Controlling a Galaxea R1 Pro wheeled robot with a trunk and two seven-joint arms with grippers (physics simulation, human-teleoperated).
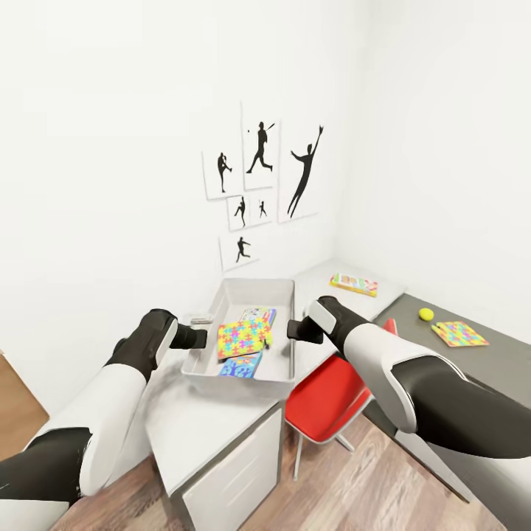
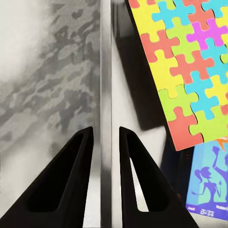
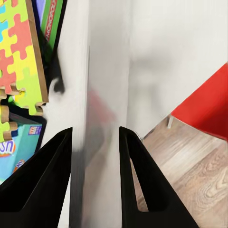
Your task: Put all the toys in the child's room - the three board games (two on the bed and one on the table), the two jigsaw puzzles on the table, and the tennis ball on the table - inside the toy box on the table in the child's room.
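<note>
Two arms reach to the toy box (image 1: 284, 332) in the middle of the head view, one on each side of it. The left gripper (image 1: 199, 338) is at the box's left wall and the right gripper (image 1: 293, 330) is at its right wall. From up there you cannot tell how tight they hold.

Each wrist view shows more. In the left wrist view, the two black fingers (image 2: 66, 185) sit close together with the thin grey wall of the box (image 2: 106, 95) between them, so this gripper is pinching the wall. In the right wrist view, the fingers (image 3: 47, 185) stand on both sides of the other wall (image 3: 102, 95), nearly closed on it too.

Inside the box lies a jigsaw puzzle (image 1: 244, 338) on top of a blue board game (image 1: 242, 365). The right wrist view also shows a green board game (image 3: 51, 19) at the upper left, under the puzzle.

The head view shows what is outside the box. A board game (image 1: 354, 284) lies on the pale table (image 1: 192, 431) at the right of the middle. The tennis ball (image 1: 425, 314) and another jigsaw puzzle (image 1: 459, 333) lie near each other on the dark grey wing (image 1: 501, 361) at the right. A red chair (image 1: 324, 402) stands below the box.
</note>
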